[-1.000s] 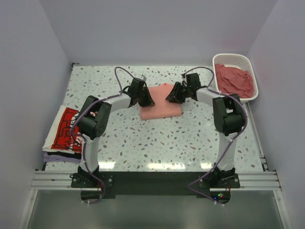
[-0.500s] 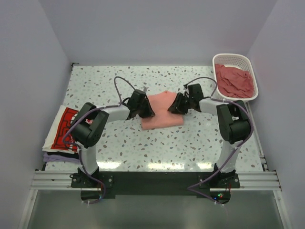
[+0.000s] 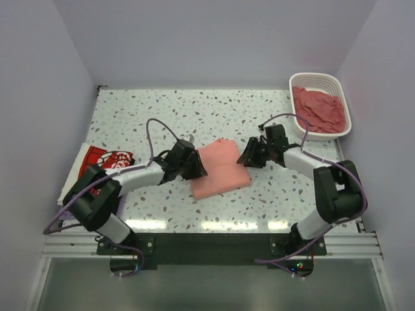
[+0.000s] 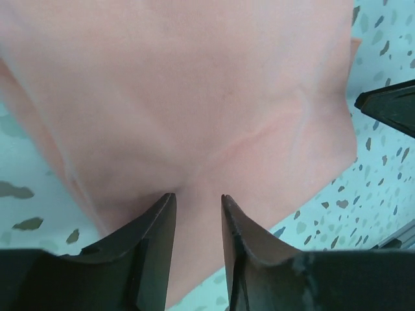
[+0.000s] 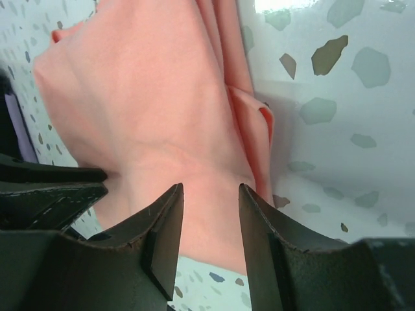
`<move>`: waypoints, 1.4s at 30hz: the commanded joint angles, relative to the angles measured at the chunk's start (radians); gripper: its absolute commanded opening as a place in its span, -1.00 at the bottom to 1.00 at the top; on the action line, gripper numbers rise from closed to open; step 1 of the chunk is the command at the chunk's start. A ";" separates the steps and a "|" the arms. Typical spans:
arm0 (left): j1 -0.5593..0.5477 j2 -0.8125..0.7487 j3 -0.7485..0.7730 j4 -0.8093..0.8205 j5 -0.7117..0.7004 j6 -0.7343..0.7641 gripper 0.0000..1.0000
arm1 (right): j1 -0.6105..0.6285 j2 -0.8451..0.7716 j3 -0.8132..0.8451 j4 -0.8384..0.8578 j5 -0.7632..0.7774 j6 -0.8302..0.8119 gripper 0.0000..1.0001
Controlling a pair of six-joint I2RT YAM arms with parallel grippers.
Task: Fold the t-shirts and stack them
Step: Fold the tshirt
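Observation:
A folded salmon-pink t-shirt (image 3: 219,170) lies flat in the middle of the speckled table. My left gripper (image 3: 194,170) is low at its left edge and my right gripper (image 3: 248,159) at its right edge. The left wrist view has the left gripper (image 4: 198,201) with jaws parted over the pink cloth (image 4: 194,97), nothing pinched between them. Through the right wrist camera the right gripper (image 5: 209,191) also stands open, tips down over the shirt (image 5: 149,97) near its layered side edge. Creases in the cloth run toward both pairs of tips.
A white slatted basket (image 3: 322,79) at the back right holds more pink t-shirts (image 3: 318,109). A white t-shirt with red-and-black print (image 3: 97,162) lies at the left edge, partly under my left arm. Walls close the table on three sides.
Both arms have drawn toward the near edge and the pink t-shirt has slid forward with them. The left jaws have widened.

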 commanded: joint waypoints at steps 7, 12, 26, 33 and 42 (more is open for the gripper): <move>0.019 -0.207 0.015 -0.302 -0.235 -0.100 0.35 | 0.001 -0.136 0.049 -0.091 0.035 -0.046 -0.08; 0.071 -0.210 -0.040 -0.313 -0.214 -0.123 0.52 | 0.001 -0.141 0.057 -0.095 0.043 -0.046 -0.04; 0.135 -0.075 -0.064 -0.078 -0.100 -0.051 0.53 | 0.001 -0.180 0.034 -0.097 0.054 -0.058 -0.04; 0.165 0.030 -0.051 -0.021 -0.068 -0.031 0.38 | 0.001 -0.190 0.028 -0.095 0.057 -0.063 -0.04; 0.154 0.101 -0.033 -0.144 -0.154 -0.109 0.15 | -0.001 -0.182 0.026 -0.086 0.054 -0.063 -0.04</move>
